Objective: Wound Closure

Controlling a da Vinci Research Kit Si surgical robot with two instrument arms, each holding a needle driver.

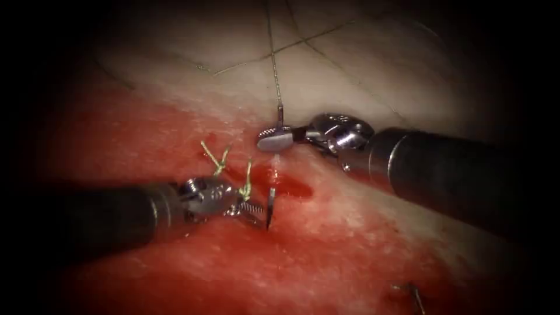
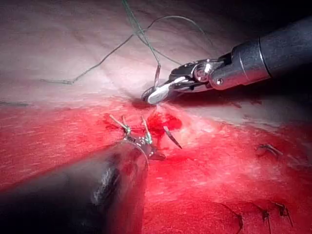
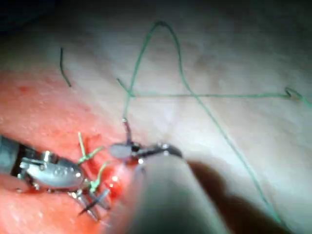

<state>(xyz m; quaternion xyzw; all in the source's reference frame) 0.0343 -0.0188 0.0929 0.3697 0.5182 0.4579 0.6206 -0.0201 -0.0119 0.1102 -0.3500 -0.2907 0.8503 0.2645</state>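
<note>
My right tool point(image 1: 274, 139) comes in from the right, jaws shut on the curved needle point(image 1: 280, 119) close to its tail, where the green thread point(image 1: 273, 58) joins. The needle's middle is buried in the tissue point(image 1: 350, 245) under the red cut point(image 1: 289, 185). Its dark tip point(image 1: 270, 211) sticks out just on the near side of the cut. My left tool point(image 1: 252, 210) lies beside that tip with jaws open and holds nothing. The left wrist view shows the tip point(image 2: 171, 137) apart from the left tool point(image 2: 155, 153). The right wrist view shows the right tool point(image 3: 124, 150) on the needle.
Two knots with short green cut ends point(image 1: 216, 154) point(image 1: 247, 182) sit left of the cut, above the left tool's wrist. Slack thread point(image 3: 195, 95) loops over the pale far tissue. Older stitches point(image 1: 411, 291) lie at the near right. Red fluid covers the near tissue.
</note>
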